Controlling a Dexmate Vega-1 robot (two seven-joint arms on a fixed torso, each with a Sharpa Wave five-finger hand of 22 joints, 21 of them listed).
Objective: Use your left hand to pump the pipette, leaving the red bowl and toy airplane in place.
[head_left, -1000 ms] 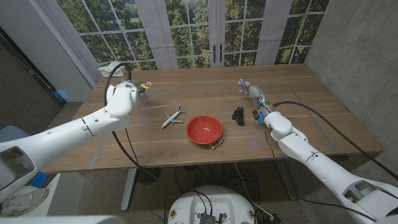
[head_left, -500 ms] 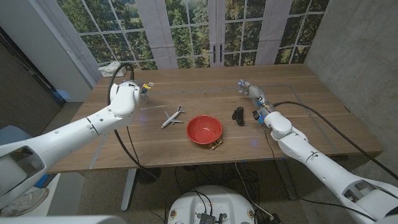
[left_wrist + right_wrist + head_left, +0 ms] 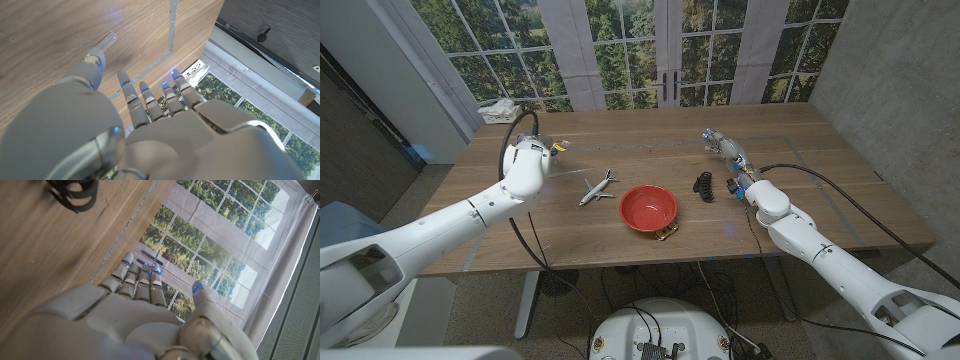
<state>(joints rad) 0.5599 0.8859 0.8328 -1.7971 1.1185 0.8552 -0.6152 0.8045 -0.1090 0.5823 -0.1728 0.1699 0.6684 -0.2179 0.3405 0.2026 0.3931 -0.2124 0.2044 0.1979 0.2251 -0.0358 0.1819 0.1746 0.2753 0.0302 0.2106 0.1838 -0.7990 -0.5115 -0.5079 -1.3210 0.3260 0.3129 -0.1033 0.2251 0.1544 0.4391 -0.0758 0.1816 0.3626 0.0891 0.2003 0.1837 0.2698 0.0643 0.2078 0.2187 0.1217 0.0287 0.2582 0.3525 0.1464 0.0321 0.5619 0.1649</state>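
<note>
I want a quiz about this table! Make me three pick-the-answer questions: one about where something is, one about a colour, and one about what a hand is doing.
1. Where is the toy airplane?
A. Inside the bowl
B. On the table, on the robot's left of the bowl
C. In the right hand

2. What colour is the bowl?
A. Red
B. Blue
C. Yellow

3. What is the right hand doing?
A. Holding the black hair clip
B. Pressing on the bowl
C. Holding nothing, fingers straight

Answers:
1 B: in the head view the airplane lies on the wood beside the bowl, apart from it.
2 A: the bowl is plainly red.
3 C: the right wrist view shows bare, outstretched fingers, with the black hair clip lying apart on the table.
</note>
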